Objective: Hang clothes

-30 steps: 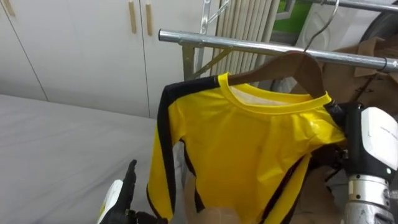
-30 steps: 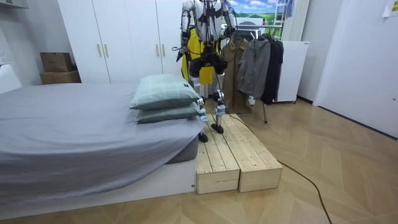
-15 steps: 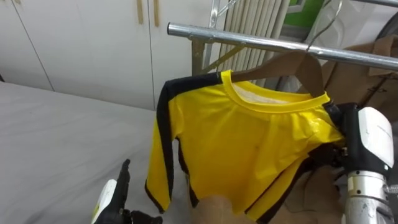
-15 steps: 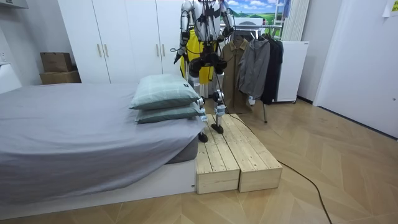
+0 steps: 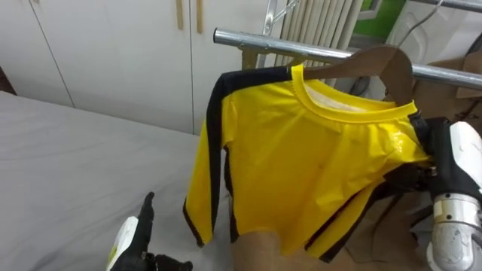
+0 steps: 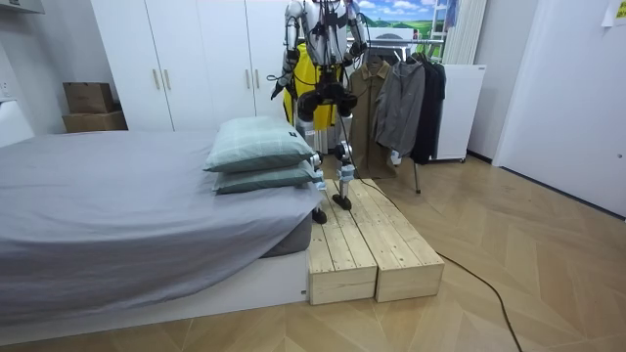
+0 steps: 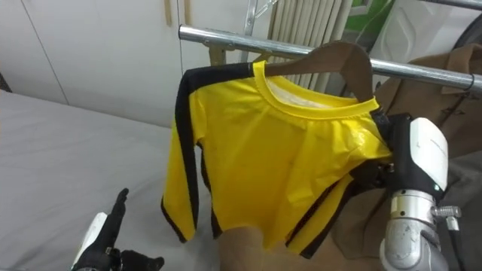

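Observation:
A yellow shirt with black trim hangs on a wooden hanger. The hanger's top lies against the metal rail, and its thin wire hook rises above the rail. Whether the hook rests on the rail I cannot tell. My right hand is at the shirt's right shoulder, its fingers hidden behind the cloth. My left hand is low at the bottom left, open and apart from the shirt. In the room view I stand on a wooden platform facing the rack, the shirt before my chest.
The grey bed lies to my left, with pillows at its end. White wardrobe doors stand behind it. A brown coat and dark clothes hang further along the rail. Boxes sit by the wall.
The eye view has shifted, so everything sits further right. The hanger stands slightly higher against the rail. My left hand has dropped a little.

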